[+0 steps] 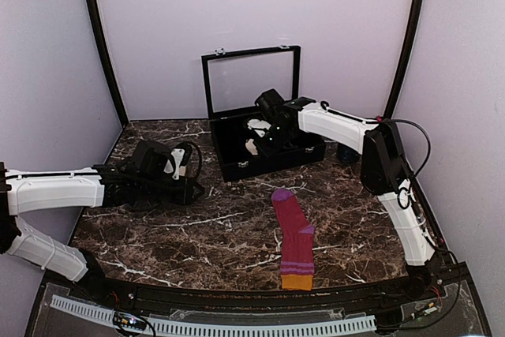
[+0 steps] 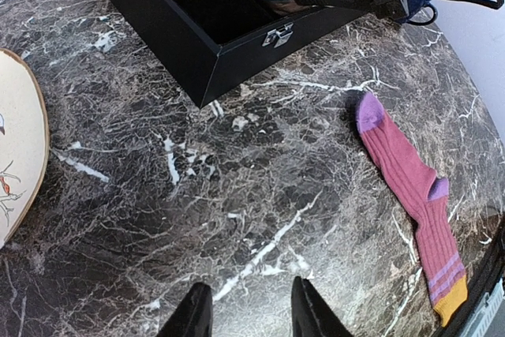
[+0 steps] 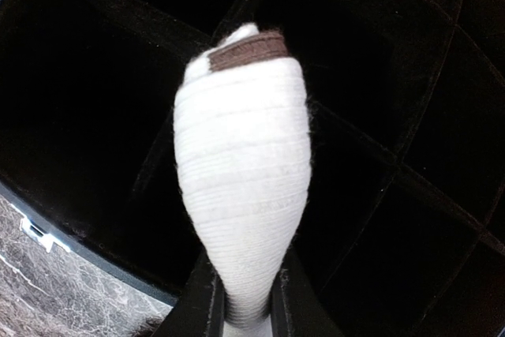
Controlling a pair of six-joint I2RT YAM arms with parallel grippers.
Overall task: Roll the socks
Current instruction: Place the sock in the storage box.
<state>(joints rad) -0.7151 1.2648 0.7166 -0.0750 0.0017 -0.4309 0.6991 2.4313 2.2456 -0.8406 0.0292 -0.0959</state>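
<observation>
The right gripper (image 3: 241, 309) is clamped on the rolled cream sock (image 3: 241, 179), its two fingers pinching the narrow lower end of the bundle. The fatter end, where a brown band shows, points out over the dark dividers of the black compartment box (image 1: 237, 165). From the right wrist camera the bundle sits above the crossing of several dividers, and I cannot tell which compartment it is over or whether it touches the bottom. The box stands at the back of the dark marble tabletop (image 1: 197, 226), with its clear-paned lid (image 1: 252, 80) upright behind it. The magenta sock (image 1: 293, 234) lies flat and unrolled on the marble, right of centre and well apart from both grippers. Its purple toe points toward the box and its orange cuff toward the near edge. The left gripper (image 2: 245, 313) hangs low over the left part of the table with its fingers parted and nothing between them. A round beige disc (image 2: 20, 140) with a painted pattern lies at the left edge of its wrist view.
</observation>
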